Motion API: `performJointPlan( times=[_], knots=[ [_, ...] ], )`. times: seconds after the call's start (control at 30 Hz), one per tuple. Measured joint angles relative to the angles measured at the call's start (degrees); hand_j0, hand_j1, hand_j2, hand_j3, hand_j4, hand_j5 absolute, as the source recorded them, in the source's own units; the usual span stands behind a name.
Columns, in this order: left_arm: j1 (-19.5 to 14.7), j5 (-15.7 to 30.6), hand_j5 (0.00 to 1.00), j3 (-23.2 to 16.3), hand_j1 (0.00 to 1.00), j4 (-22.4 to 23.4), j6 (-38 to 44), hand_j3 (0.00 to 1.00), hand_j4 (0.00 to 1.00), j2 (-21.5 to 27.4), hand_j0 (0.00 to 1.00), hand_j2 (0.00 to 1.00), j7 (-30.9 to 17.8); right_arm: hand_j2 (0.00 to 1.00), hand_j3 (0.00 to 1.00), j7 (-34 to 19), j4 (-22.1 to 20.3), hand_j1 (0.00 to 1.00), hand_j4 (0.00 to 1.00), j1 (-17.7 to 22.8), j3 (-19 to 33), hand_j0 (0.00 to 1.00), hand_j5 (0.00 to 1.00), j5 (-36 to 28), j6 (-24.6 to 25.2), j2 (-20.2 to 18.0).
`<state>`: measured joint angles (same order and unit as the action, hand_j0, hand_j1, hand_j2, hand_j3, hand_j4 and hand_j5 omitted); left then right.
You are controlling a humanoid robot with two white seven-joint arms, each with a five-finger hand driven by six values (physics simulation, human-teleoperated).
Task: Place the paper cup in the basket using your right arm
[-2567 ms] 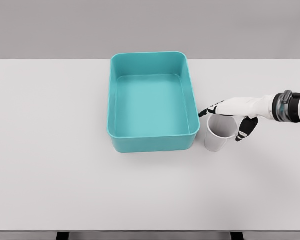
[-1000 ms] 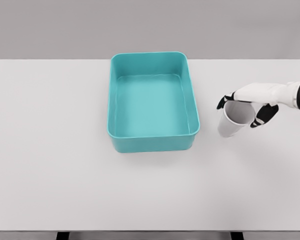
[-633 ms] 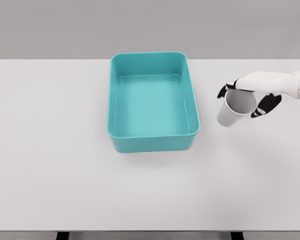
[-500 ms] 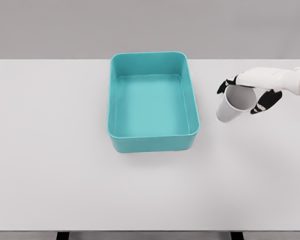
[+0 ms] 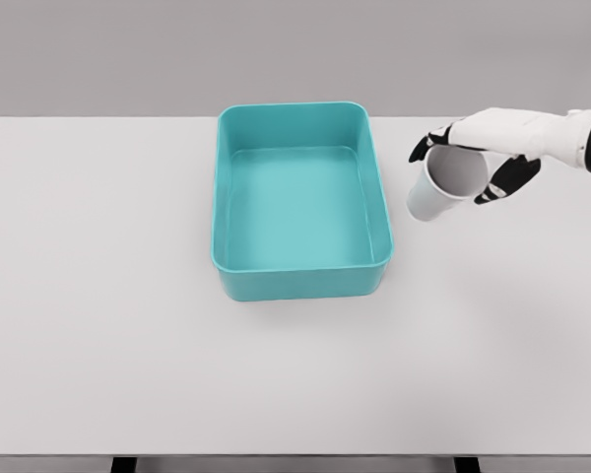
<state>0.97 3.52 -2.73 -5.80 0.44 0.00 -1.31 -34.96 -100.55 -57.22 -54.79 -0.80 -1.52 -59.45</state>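
The right hand (image 5: 485, 148) has its fingers clamped around the rim of the paper cup (image 5: 441, 185), which tilts beneath it, seemingly clear of the white table (image 5: 98, 325). The teal basket (image 5: 297, 203) sits just left.

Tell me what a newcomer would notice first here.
The teal basket stands out mid-table, with nothing inside it. Just to its right, the right hand holds a white paper cup by the rim, tilted and lifted off the white table, not yet over the basket.
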Motion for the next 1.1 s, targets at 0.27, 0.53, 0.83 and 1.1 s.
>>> performJointPlan(
  times=[0.27, 0.53, 0.83, 1.1],
  knots=[
    [-0.09, 0.00, 1.00, 0.00, 1.00, 0.00, 0.00, 1.00, 1.00, 0.00, 1.00, 1.00, 0.00, 0.78, 0.78, 0.00, 0.00, 0.78, 0.78, -0.70, 0.40, 0.78, 0.78, -0.01, 0.36, 2.69],
    [-0.09, 0.00, 1.00, 0.00, 1.00, 0.00, 0.00, 1.00, 1.00, 0.00, 1.00, 1.00, 0.00, 0.78, 0.78, -0.03, 0.00, 0.78, 0.78, -1.14, 0.37, 0.78, 0.78, -0.11, 0.75, 4.63],
    [-0.09, 0.00, 1.00, 0.00, 1.00, 0.00, 0.00, 1.00, 1.00, 0.00, 1.00, 1.00, 0.00, 0.78, 0.78, -0.06, 0.00, 0.78, 0.78, -1.23, 0.40, 0.78, 0.78, -0.09, 0.90, 6.10],
    [0.00, 0.00, 1.00, 0.00, 1.00, 0.00, 0.00, 1.00, 1.00, 0.00, 1.00, 1.00, 0.00, 0.78, 0.78, -0.06, 0.00, 0.78, 0.78, -1.49, 0.43, 0.78, 0.78, -0.08, 2.07, 8.69]
  ],
)
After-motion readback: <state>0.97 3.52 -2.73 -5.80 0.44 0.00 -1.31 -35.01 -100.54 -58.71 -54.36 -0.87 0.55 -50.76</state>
